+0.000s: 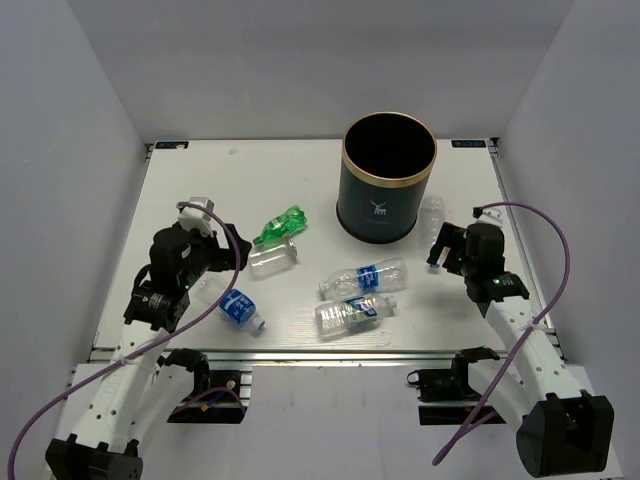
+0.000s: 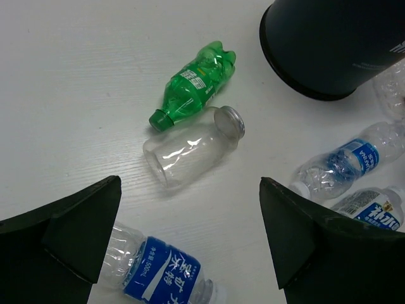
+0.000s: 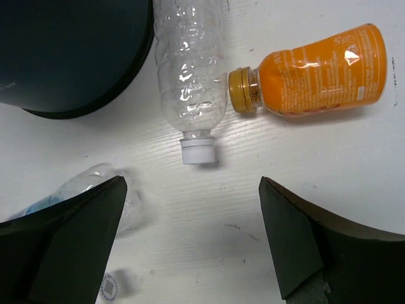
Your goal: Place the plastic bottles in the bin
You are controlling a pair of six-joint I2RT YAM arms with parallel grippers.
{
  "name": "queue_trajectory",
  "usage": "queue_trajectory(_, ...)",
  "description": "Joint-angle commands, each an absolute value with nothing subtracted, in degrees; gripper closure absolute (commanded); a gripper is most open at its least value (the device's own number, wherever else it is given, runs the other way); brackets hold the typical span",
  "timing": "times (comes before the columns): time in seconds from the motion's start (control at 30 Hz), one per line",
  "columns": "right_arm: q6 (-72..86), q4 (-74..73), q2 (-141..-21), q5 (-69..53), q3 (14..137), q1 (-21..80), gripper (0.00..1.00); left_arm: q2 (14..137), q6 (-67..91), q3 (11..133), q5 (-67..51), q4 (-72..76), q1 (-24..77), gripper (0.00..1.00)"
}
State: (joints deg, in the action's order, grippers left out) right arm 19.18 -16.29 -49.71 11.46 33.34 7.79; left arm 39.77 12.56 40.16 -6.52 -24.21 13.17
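The dark bin (image 1: 386, 208) with a gold rim stands upright at the back centre. A green bottle (image 1: 280, 226), a clear silver-capped bottle (image 1: 272, 258) and three blue-labelled bottles (image 1: 363, 277) (image 1: 350, 312) (image 1: 238, 308) lie on the table. My left gripper (image 1: 220, 256) is open and empty above the table; in the left wrist view the gripper (image 2: 190, 234) hovers over a blue-labelled bottle (image 2: 155, 272), with the green bottle (image 2: 193, 82) ahead. My right gripper (image 3: 190, 234) is open and empty, short of a clear bottle (image 3: 190, 69) and an orange bottle (image 3: 323, 69).
The bin's wall (image 3: 69, 50) is close at the upper left of the right wrist view, with the clear bottle lying against its base. Grey walls enclose the white table (image 1: 200, 180) on three sides. Purple cables loop from both arms.
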Motion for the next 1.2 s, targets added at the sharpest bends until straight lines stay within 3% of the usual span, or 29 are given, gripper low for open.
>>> queue_trajectory(0.0,18.2,-17.92,-49.31,12.05,36.38,7.65,0.09,39.2,12.92,39.29,-8.7,-24.88,13.62,0.0)
queue_trajectory(0.1,14.86,-21.17,-49.39,7.49,37.62,7.82,0.09,39.2,12.92,38.76,-8.7,-24.35,13.62,0.02)
queue_trajectory(0.2,10.47,-20.22,-47.03,0.55,36.3,7.65,0.09,39.73,12.92,38.76,-8.7,-24.35,13.62,0.1)
queue_trajectory(0.3,9.76,-21.88,-48.95,1.31,37.52,7.82,0.09,39.73,12.92,38.76,-8.7,-24.35,13.62,0.45)
queue_trajectory(0.33,9.41,-25.02,-50.17,1.49,39.1,7.82,0.09,39.73,13.53,38.76,-8.7,-24.35,13.62,0.64)
queue_trajectory(0.43,8.0,-26.8,-53.44,2.02,42.18,7.91,0.09,39.2,14.15,37.71,-8.7,-25.13,13.62,0.76)
queue_trajectory(0.47,6.95,-26.37,-53.52,0.46,42.54,8.08,0.09,39.2,14.85,37.71,-8.7,-25.14,13.62,0.74)
queue_trajectory(0.5,6.16,-25.76,-53.79,-1.47,42.71,8.17,0.09,39.2,15.64,37.71,-8.7,-25.83,13.62,0.66)
queue_trajectory(0.53,6.5,-25.06,-54.31,-1.41,42.8,8.17,0.09,40.33,16.17,38.58,-8.7,-27.14,13.62,0.56)
queue_trajectory(0.57,7.64,-24.53,-55.1,-0.88,42.89,8.26,0.09,40.34,16.17,38.58,-8.7,-27.68,13.62,0.35)
queue_trajectory(0.67,9.49,-23.82,-58.35,4.11,44.64,8.35,0.16,42.09,18.1,39.29,-8.09,-28.48,13.62,0.12)
queue_trajectory(0.87,5.8,-17.14,-68.18,13.27,48.59,8.7,0.15,44.99,18.72,39.29,-9.23,-27.25,13.62,0.09)
queue_trajectory(1.17,5.01,-6.43,-80.07,11.25,48.09,8.26,0.15,45.0,18.72,39.81,-9.23,-29.0,13.62,0.09)
